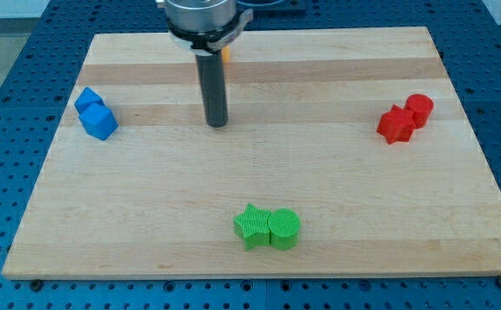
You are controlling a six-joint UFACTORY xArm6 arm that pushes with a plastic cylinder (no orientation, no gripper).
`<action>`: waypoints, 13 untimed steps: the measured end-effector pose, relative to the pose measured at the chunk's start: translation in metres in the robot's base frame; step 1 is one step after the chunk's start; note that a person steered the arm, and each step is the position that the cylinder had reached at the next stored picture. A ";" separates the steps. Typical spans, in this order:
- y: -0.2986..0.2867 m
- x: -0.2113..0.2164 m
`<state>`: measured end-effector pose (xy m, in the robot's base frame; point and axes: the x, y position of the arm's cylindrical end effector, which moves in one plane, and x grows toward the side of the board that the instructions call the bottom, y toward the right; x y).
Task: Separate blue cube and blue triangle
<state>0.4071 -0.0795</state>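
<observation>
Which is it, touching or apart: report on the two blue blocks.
Touching. The camera view shows the blue cube pressed against the blue triangle with no board visible between them; my tip stands apart, to their right.

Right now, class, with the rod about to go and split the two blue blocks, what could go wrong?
1. The two blue blocks touch and sit near the board's left edge; a push from the view's right could slide one off.
2. My tip stands well to their right; coming in broadside, it may shove both together instead of parting them.
3. An orange block is half hidden behind the rod; a backward swing could knock it.
</observation>
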 end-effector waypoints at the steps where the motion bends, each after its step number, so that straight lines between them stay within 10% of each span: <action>1: -0.034 0.020; 9: -0.216 0.072; 13: -0.194 -0.027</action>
<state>0.3805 -0.2730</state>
